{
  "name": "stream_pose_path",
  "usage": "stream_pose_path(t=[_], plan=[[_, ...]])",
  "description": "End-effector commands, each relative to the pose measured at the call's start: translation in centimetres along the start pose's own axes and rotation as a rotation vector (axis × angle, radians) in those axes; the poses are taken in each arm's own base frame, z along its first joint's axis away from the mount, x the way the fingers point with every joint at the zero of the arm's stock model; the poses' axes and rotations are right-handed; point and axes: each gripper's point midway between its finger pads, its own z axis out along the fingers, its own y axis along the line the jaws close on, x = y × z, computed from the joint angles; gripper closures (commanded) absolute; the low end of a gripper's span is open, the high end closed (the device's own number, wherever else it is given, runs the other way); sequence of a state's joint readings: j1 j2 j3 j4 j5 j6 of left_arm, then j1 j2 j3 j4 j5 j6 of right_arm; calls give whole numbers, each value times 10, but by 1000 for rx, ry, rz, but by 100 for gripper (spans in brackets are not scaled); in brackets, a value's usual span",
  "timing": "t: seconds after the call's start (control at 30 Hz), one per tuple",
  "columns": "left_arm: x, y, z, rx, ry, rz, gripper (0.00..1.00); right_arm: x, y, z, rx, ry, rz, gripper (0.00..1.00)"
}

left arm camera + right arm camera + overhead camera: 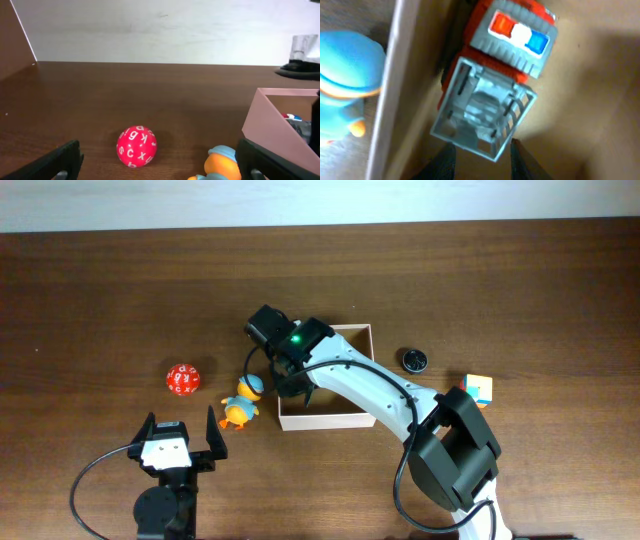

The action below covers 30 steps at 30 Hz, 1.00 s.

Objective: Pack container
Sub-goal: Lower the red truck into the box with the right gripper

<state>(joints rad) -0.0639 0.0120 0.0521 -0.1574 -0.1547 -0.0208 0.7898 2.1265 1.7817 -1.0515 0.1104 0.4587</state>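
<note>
The container (322, 420) is a shallow square box with white walls and a tan inside, at the table's middle. It also shows in the left wrist view (270, 125) and in the right wrist view (395, 95). My right gripper (296, 385) is down inside its left part. In the right wrist view the gripper (482, 162) has its fingers close on the grey end of a red toy fire truck (492, 85), which lies against the left wall. My left gripper (178, 430) is open and empty near the front edge; in its own view the gripper (165, 162) shows both fingers wide apart.
An orange duck with a blue cap (240, 405) lies just left of the container, seen also in the left wrist view (220, 162). A red lettered ball (183, 378) lies further left. A black round object (415, 360) and a coloured cube (478, 388) lie right of the container.
</note>
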Motion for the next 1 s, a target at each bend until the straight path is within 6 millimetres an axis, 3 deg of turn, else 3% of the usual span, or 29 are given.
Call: stream_pose_path(t=[0.0, 0.2, 0.33, 0.57, 0.67, 0.77, 0.97], plan=[[0, 3, 0, -13, -4, -10, 1, 11, 1, 4, -8, 50, -16, 70], [0, 3, 0, -13, -4, -10, 1, 31, -4, 3, 4, 132, -23, 70], [0, 3, 0, -13, -4, -10, 1, 30, -9, 3, 33, 125, -39, 69], [0, 3, 0, -13, -4, -10, 1, 7, -45, -1, 247, 5, -50, 69], [0, 3, 0, -13, -4, -10, 1, -8, -51, -3, 294, -66, -57, 69], [0, 3, 0, -13, -4, -10, 1, -26, -52, -4, 295, -138, -34, 69], [0, 3, 0, -13, -4, -10, 1, -43, -65, -1, 271, -173, 24, 69]])
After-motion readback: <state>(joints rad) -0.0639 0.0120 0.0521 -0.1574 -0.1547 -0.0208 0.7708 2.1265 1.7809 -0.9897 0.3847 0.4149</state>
